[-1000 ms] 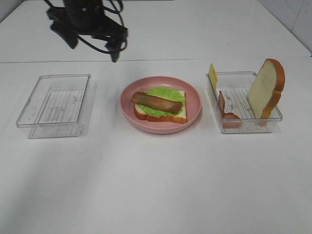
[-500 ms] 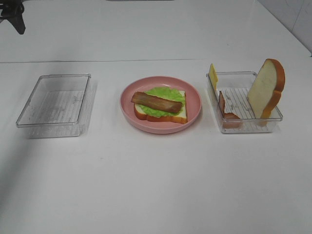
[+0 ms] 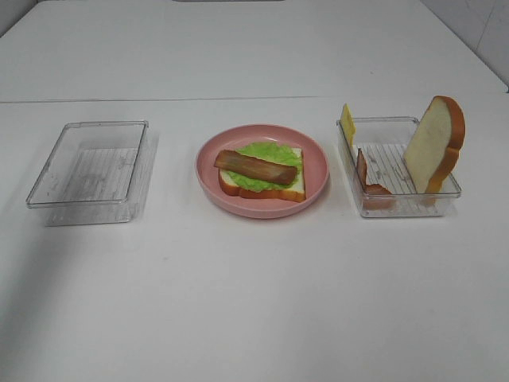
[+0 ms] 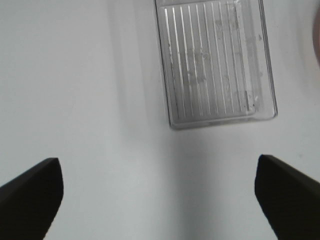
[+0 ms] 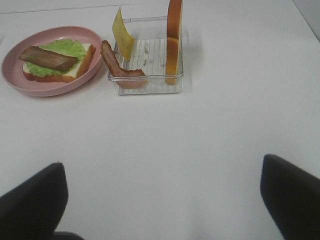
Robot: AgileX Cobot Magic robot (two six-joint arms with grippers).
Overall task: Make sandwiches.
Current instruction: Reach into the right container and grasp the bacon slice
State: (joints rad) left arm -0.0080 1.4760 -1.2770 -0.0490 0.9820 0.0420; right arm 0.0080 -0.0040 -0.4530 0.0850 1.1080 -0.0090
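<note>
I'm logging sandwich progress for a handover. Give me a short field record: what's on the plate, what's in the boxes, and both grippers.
plate: bottom bread slice, lettuce, bacon strip on top
right box: cheese slice, spare bacon strip, upright bread slice leaning on the wall
left box: holds nothing
left gripper: open, holding nothing
right gripper: open, holding nothing
not yet stacked: cheese, top bread

You can read no text, label, brand or number here: none on the empty clear box (image 3: pixel 87 171), the filled clear box (image 3: pixel 406 205), the pink plate (image 3: pixel 318 163) or the worktop (image 3: pixel 254 302).
</note>
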